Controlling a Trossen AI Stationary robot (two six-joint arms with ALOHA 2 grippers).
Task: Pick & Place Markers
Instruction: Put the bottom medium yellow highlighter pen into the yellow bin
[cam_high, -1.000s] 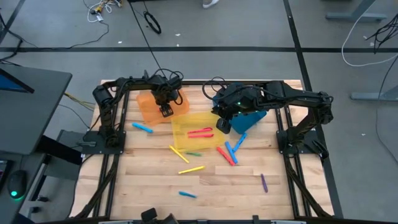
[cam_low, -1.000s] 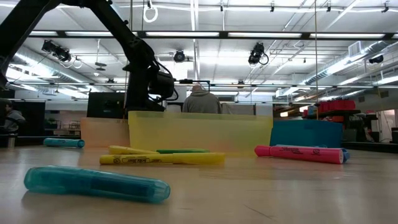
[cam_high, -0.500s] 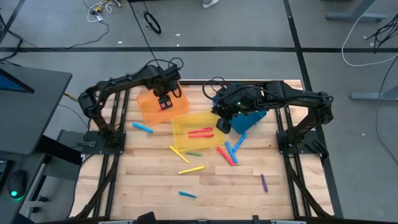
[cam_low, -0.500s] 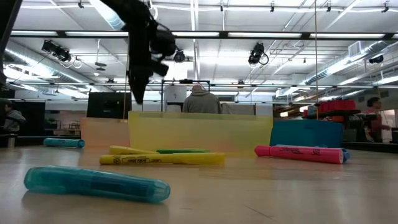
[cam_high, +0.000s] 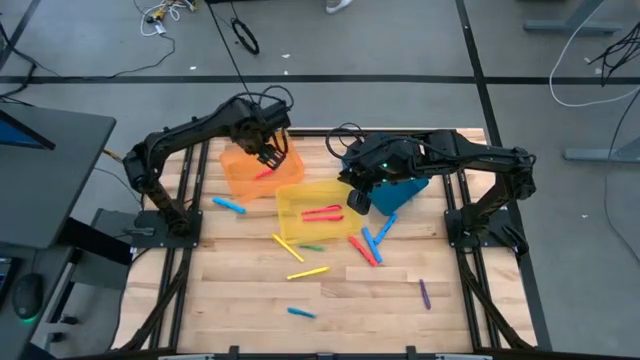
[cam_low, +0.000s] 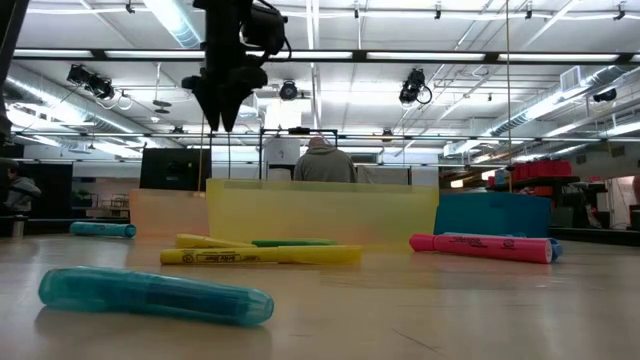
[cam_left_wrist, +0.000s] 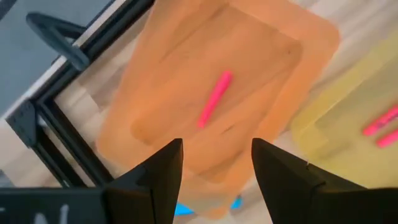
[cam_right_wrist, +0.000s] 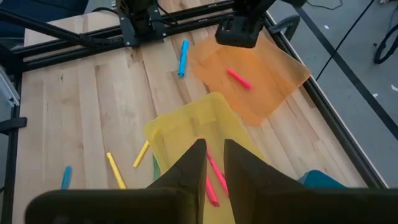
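My left gripper (cam_high: 268, 150) (cam_low: 222, 118) hangs open above the orange bin (cam_high: 240, 175), its fingers apart over a pink marker (cam_left_wrist: 214, 98) (cam_high: 263, 172) that lies flat on the bin's floor. My right gripper (cam_high: 358, 200) (cam_right_wrist: 211, 149) hovers at the yellow bin's (cam_high: 312, 198) right side, open by a narrow gap, with nothing between the fingers. Two red-pink markers (cam_high: 322, 212) lie in the yellow bin. Several more markers lie on the table: blue (cam_high: 228, 205), yellow (cam_high: 308, 272), green (cam_high: 312, 247), teal (cam_high: 302, 313), purple (cam_high: 424, 293), and a red and blue cluster (cam_high: 368, 245).
A blue bin (cam_high: 408, 188) sits partly under my right arm, next to the yellow bin. Black frame rails (cam_high: 180, 215) run along both table sides. In the low view a teal marker (cam_low: 155, 295) lies nearest, with yellow (cam_low: 260, 256) and pink (cam_low: 485, 246) markers before the bins.
My left gripper has risen above the orange bin. The pink marker now shows lying in the orange bin below it. My right arm has kept still.
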